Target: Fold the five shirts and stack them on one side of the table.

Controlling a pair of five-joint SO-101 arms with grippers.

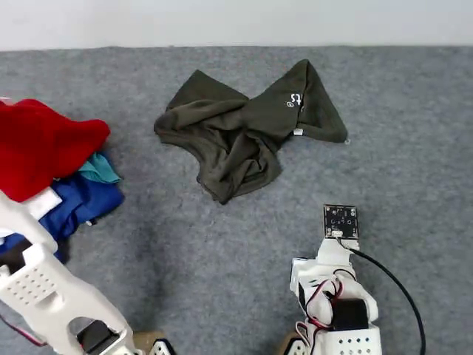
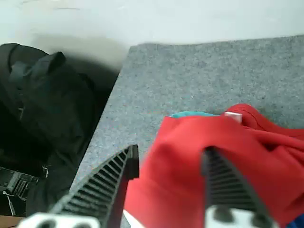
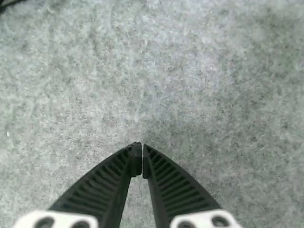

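Observation:
A crumpled olive shirt (image 1: 244, 133) lies at the far middle of the grey felt table (image 1: 185, 251). At the left edge a red shirt (image 1: 41, 144) tops a pile with a teal shirt (image 1: 100, 168) and a blue shirt (image 1: 81, 200). My left gripper (image 2: 171, 161) stands open right over the red shirt (image 2: 237, 156), with red cloth between its spread fingers (image 2: 107, 185); teal cloth (image 2: 190, 114) peeks out behind it. My right gripper (image 3: 138, 159) is shut with nothing in it, just above bare felt near the table's front right.
A black bag (image 2: 42, 109) lies off the table's edge beside the pile. The white left arm (image 1: 44, 296) rises at the front left, and the right arm (image 1: 336, 296) with its cable stands at the front right. Bare felt lies between the arms.

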